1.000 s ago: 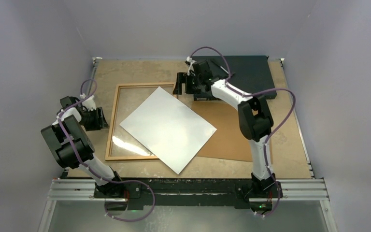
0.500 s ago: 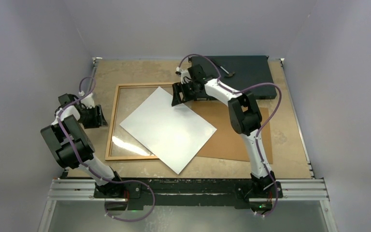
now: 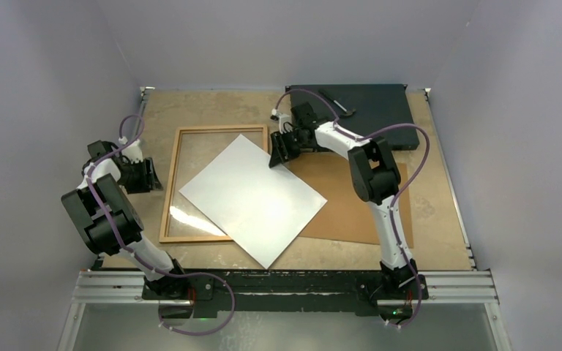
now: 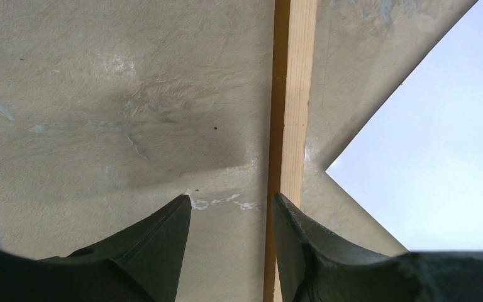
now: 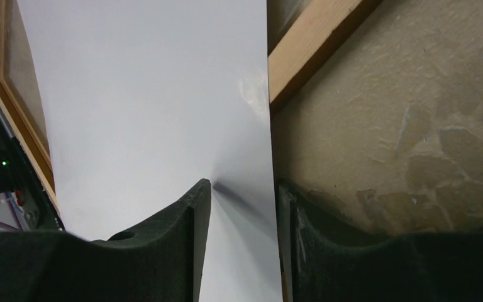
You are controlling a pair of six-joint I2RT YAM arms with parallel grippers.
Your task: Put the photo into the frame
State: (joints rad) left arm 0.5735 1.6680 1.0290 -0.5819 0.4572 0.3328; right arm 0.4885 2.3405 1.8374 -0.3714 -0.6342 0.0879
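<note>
Photo [image 3: 252, 199] — white back up, askew

We can read no text, label, brand, number or sign in any of the three views. The upturned side of the photo [image 3: 252, 199] is plain white and carries no lettering that we can make out.

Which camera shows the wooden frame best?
The top external view: nearly the whole frame shows, photo lying crooked across it. The left wrist view shows one rail; the right wrist view, two rail pieces.
</note>
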